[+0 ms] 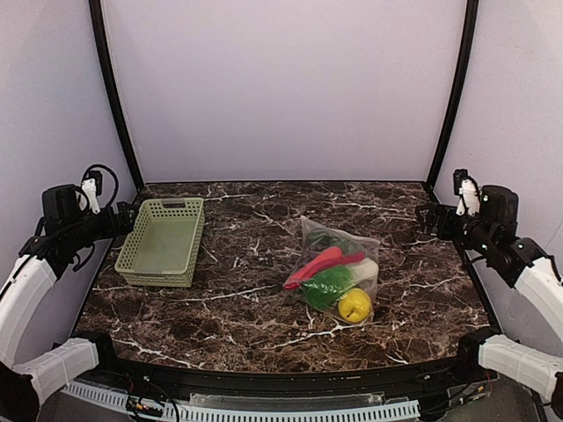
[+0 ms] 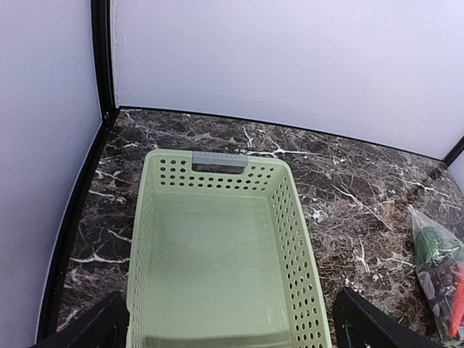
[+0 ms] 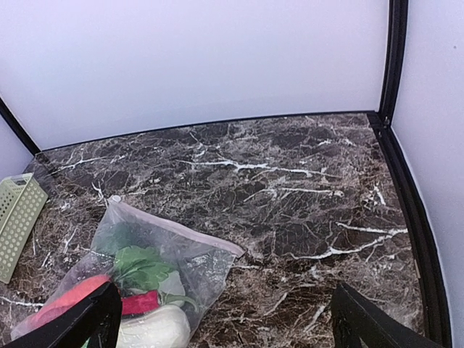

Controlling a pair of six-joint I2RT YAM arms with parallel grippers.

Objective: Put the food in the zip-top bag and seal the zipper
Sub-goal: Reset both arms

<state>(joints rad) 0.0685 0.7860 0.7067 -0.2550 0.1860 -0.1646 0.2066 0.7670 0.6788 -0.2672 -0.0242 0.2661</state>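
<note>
The clear zip-top bag lies flat on the marble table, right of centre. The food is inside it: a yellow lemon, red chili peppers, a green leafy vegetable and a white piece. The zipper runs along the bag's far edge and looks flat. My left gripper hangs open above the basket's left end, holding nothing. Off the table's right edge, my right gripper is also open and apart from the bag.
A pale green mesh basket with nothing in it stands at the table's left side. Black frame posts rise at the back corners before white walls.
</note>
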